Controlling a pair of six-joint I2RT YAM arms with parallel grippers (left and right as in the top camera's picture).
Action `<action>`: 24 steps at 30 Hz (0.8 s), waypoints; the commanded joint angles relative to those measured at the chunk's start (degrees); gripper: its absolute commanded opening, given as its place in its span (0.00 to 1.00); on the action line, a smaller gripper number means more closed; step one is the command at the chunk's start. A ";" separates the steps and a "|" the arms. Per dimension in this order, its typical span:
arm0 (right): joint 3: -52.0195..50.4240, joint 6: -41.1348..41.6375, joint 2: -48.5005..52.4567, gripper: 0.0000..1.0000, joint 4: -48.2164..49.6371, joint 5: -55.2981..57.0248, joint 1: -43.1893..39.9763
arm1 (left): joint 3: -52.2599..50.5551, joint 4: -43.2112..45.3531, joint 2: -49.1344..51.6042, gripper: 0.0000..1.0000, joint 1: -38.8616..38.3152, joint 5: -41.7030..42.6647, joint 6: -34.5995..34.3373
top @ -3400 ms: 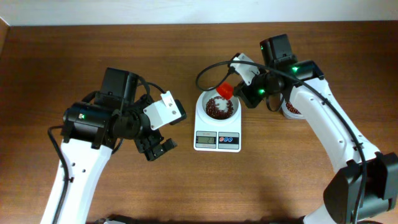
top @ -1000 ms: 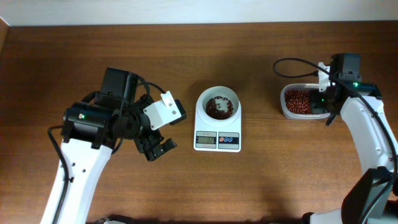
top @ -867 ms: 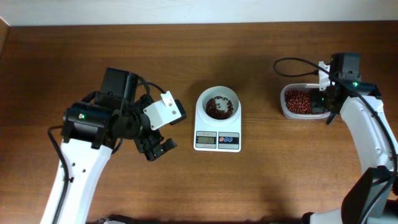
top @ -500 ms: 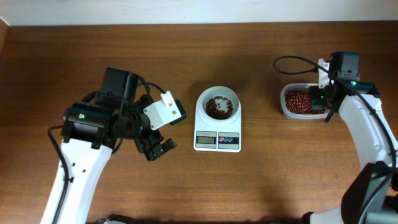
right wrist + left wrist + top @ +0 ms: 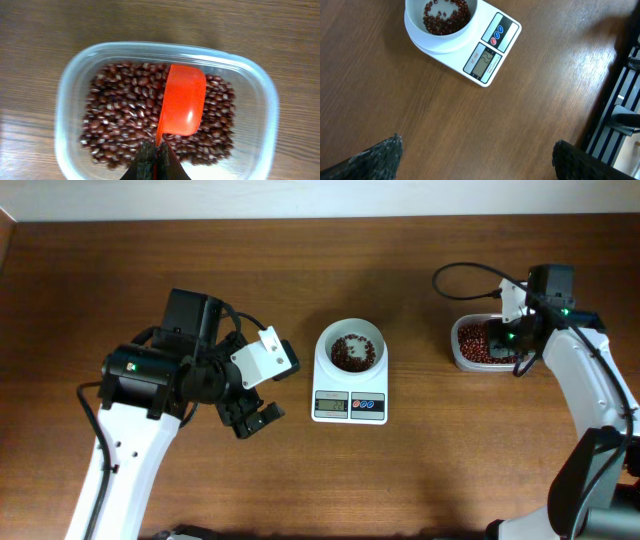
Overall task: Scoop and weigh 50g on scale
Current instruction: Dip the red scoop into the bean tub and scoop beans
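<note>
Wide wooden table (image 5: 320, 480) under both arms. The left gripper (image 5: 256, 418) hangs above the bare wood, jaws spread wide, nothing between them. In its wrist view the two dark fingertips (image 5: 375, 160) sit at the bottom corners of the frame.

Next in size is the scale (image 5: 350, 395). It sits just off the left gripper's right side, between the two grippers and nearer the left one. From the left wrist it lies up ahead of the open fingers, with the display and the red and blue buttons facing back towards them. The digits are too small to read.

Over to the right gripper (image 5: 155, 162): it hovers right over the clear plastic tub (image 5: 70, 90), far out to the right of the scale. Its jaws are clamped tight on the handle of the orange scoop (image 5: 182, 107), which reaches forward from the fingertips. The scoop's cup is tipped on its side, orange outside showing, lying across the heap.

The white bowl (image 5: 322, 345) rides on top of the scale and carries a thin layer of red beans (image 5: 352, 352). The tub directly below the right gripper holds many more red beans (image 5: 120, 115).
</note>
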 commanded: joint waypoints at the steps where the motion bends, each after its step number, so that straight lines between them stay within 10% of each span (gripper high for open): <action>1: -0.50 1.14 0.61 0.04 0.35 -8.02 0.00 | -0.42 -0.04 -0.96 0.99 0.24 0.20 0.48; 24: -0.33 5.38 0.02 0.04 -3.91 -31.17 -16.92 | -0.42 -0.07 -0.98 0.99 0.24 0.20 0.48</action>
